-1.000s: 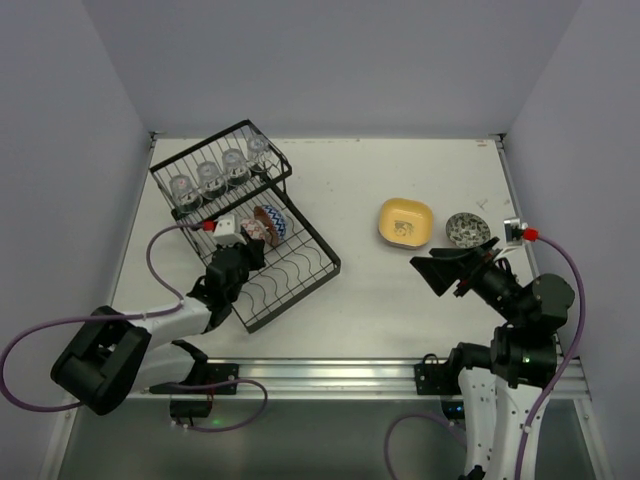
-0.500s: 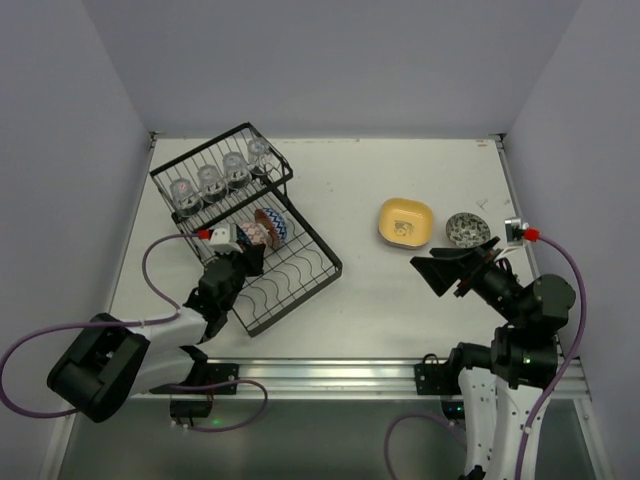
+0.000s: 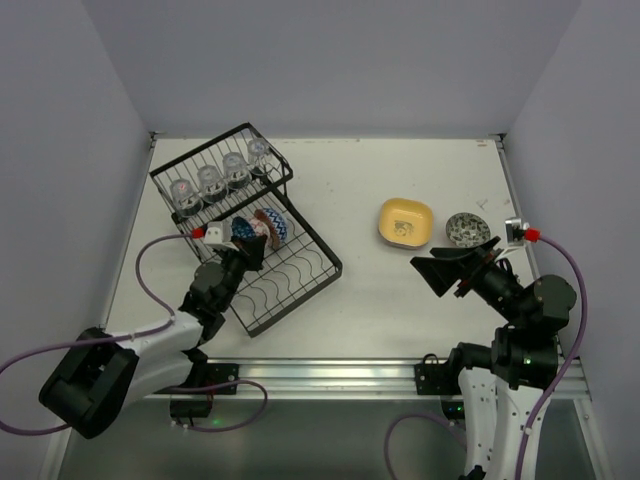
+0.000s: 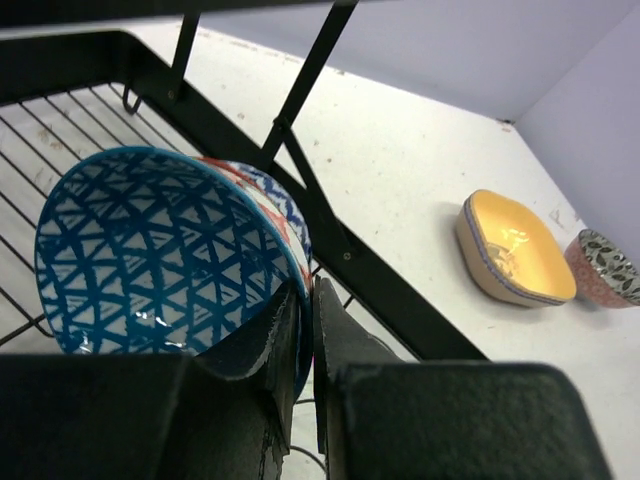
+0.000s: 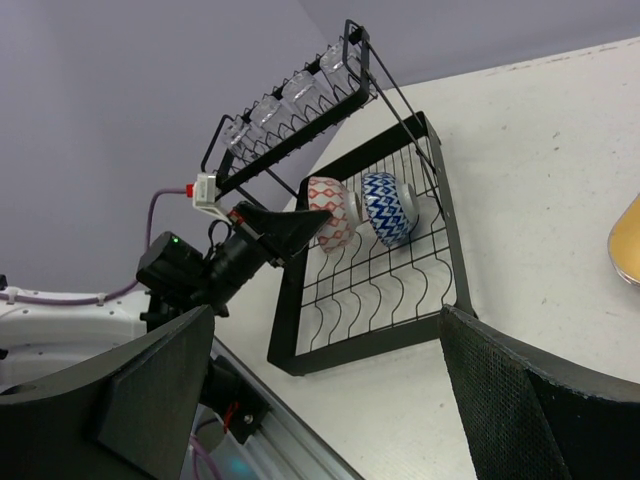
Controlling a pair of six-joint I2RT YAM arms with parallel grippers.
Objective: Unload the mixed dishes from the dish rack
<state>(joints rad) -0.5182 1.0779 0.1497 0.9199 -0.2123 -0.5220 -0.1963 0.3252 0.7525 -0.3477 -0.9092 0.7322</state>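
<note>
Left fingers (image 4: pixel 258 372) clamp blue bowl (image 4: pixel 150 250) rim; bowl on edge, mouth facing them; right fingers (image 5: pixel 530 400) apart.

No legible text, labels, brands, numbers or signs visible in any view.

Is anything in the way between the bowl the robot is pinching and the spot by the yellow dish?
Yes. The left gripper pinches the blue-patterned bowl inside the dish rack. The rack's black side bars stand between it and the yellow plate, and a second bowl leans just behind it. Lifting up first seems wise.
</note>
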